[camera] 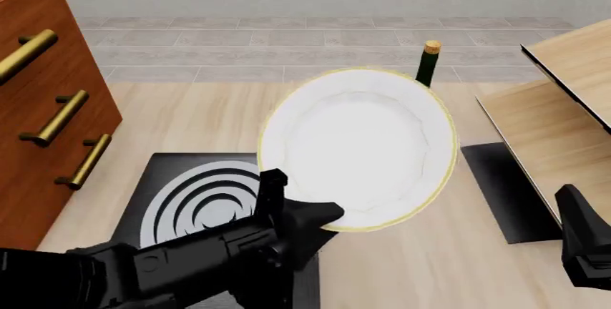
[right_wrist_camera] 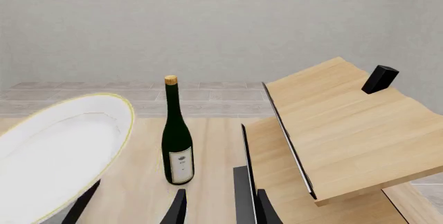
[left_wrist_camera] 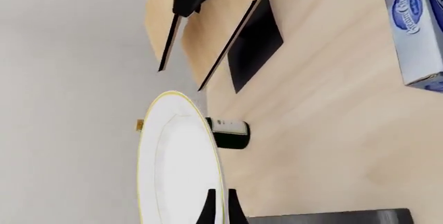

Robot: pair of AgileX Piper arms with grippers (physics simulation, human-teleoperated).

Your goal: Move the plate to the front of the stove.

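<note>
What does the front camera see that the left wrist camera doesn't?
Only the front view shows the wooden drawers and the stove with its silver rings. Only the left wrist view shows a blue and white box. Both show the plate, the dark bottle, the light wooden shelves, the flat black rectangle and the table.

Left arm [camera: 182, 262]: grey, smooth, rounded housings. Right arm [camera: 584, 241]: matte black finish, faceted casing. Hand fingers [left_wrist_camera: 209, 208]: thin black tapered blades.
</note>
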